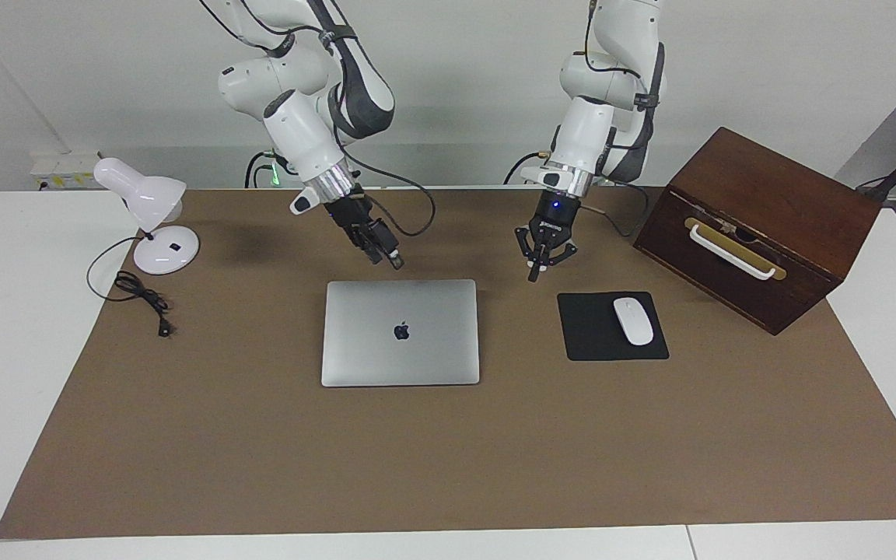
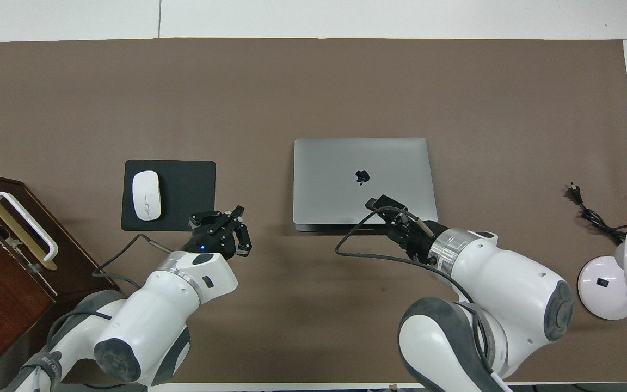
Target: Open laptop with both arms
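Note:
The silver-grey laptop [image 1: 401, 333] lies partly open on the brown mat, apple logo up; it also shows in the overhead view [image 2: 362, 182]. My right gripper [image 1: 386, 253] hangs in the air over the laptop's edge nearest the robots, toward the right arm's end, without touching it; in the overhead view [image 2: 385, 204] it covers that edge. My left gripper [image 1: 535, 268] hangs over the bare mat between the laptop and the black mouse pad, its fingertips together and holding nothing; it also shows in the overhead view [image 2: 229, 228].
A black mouse pad [image 1: 596, 342] with a white mouse [image 1: 633, 320] lies beside the laptop toward the left arm's end. A dark wooden box [image 1: 759, 225] with a white handle stands past it. A white desk lamp [image 1: 154, 218] with its cable stands at the right arm's end.

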